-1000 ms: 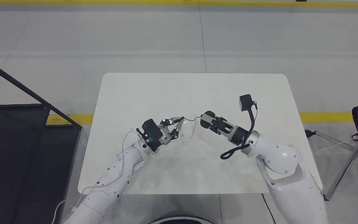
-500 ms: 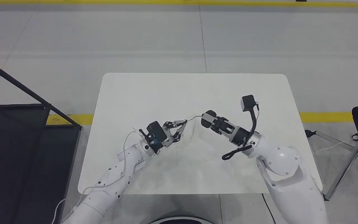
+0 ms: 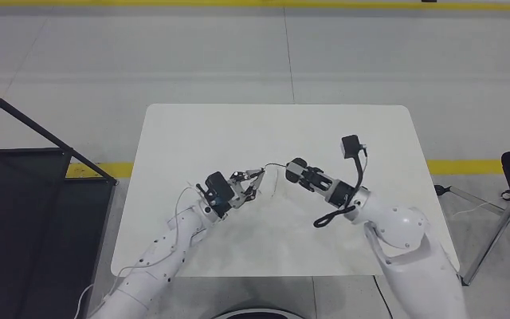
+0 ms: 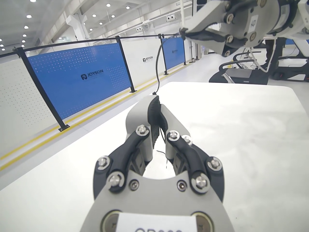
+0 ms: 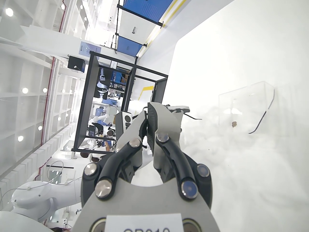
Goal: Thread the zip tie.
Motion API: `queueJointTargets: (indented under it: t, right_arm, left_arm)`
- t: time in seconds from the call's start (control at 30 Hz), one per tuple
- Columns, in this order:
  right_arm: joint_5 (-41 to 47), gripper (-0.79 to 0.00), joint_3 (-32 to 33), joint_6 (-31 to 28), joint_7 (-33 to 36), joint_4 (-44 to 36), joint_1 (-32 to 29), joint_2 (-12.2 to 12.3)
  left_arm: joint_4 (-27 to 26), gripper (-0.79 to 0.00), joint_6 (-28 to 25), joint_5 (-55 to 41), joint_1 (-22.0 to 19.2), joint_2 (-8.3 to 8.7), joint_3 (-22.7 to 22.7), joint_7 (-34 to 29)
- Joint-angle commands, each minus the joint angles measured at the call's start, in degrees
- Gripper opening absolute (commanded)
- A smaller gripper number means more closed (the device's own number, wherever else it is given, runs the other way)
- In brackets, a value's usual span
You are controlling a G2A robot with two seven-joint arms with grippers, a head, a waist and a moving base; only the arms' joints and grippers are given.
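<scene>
A thin black zip tie (image 4: 157, 68) is stretched between my two grippers above the white table (image 3: 358, 127). My left gripper (image 4: 155, 102) is shut on one end of it. From there the tie rises, bends and runs to my right gripper (image 4: 185, 32), which is shut on the other end. From above, the left gripper (image 3: 255, 180) and right gripper (image 3: 288, 169) face each other near the table's middle, with the zip tie (image 3: 272, 166) arcing between them. In the right wrist view, the right gripper (image 5: 147, 115) has its pads pressed together.
A clear plastic box (image 5: 243, 105) stands on the table beyond the right gripper, with a thin black strip (image 5: 262, 119) at its side. A black frame (image 3: 48, 199) stands off the table's left edge.
The left gripper shifted a little toward the right gripper and then eased back slightly. Both stay shut on the zip tie.
</scene>
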Motion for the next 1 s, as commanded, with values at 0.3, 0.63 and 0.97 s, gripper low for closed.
queueJointTargets:
  t: [0.3, 0.63, 0.97]
  right_arm:
    - [-6.0, -0.785, -2.6, 5.5, 0.8, -0.4, 2.1, 0.0]
    - [-10.2, -0.785, -4.9, 9.8, 0.4, -0.4, 3.8, -0.3]
    - [-12.5, -0.785, -6.5, 13.2, 0.7, 0.2, 5.4, -0.5]
  left_arm:
    - [-0.3, -0.785, 0.4, -2.6, 0.6, -0.16, -0.9, 1.9]
    - [-0.2, -0.785, 0.7, -3.3, 0.7, -0.32, -1.3, 2.9]
    - [0.1, -0.785, 0.7, -3.8, 0.6, -0.44, -1.7, 3.6]
